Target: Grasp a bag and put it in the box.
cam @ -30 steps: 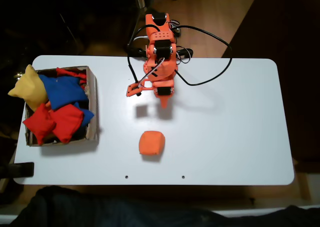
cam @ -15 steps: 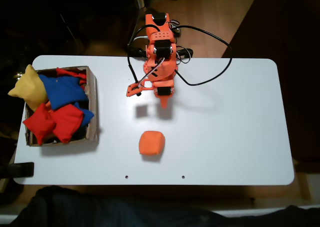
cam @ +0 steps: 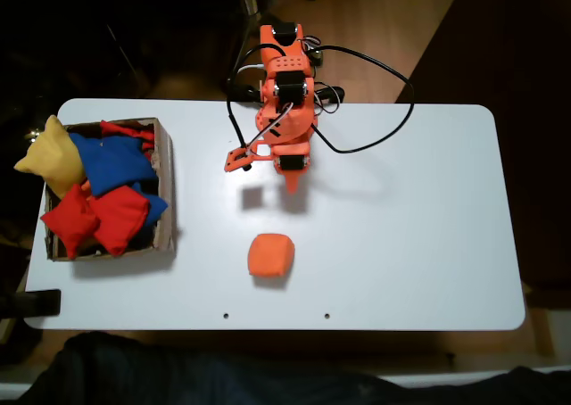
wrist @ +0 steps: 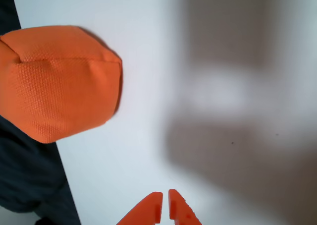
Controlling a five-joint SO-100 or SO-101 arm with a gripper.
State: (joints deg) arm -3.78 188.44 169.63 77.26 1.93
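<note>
Orange two-finger gripper [wrist: 165, 205] hangs empty, fingers nearly together, above the white tabletop [cam: 401, 227]; the small orange fabric beanbag [cam: 270, 255] lies near it, well apart from the shallow brown cardboard box [cam: 166, 191].

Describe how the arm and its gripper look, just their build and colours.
The arm is bright orange plastic with black motor blocks set into its joints. Black cables loop from it across the white table. The gripper has two pointed, wedge-shaped orange fingers.

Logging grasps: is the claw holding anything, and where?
Nothing. The claw is shut and empty, apart from the orange bag on the table.
</note>
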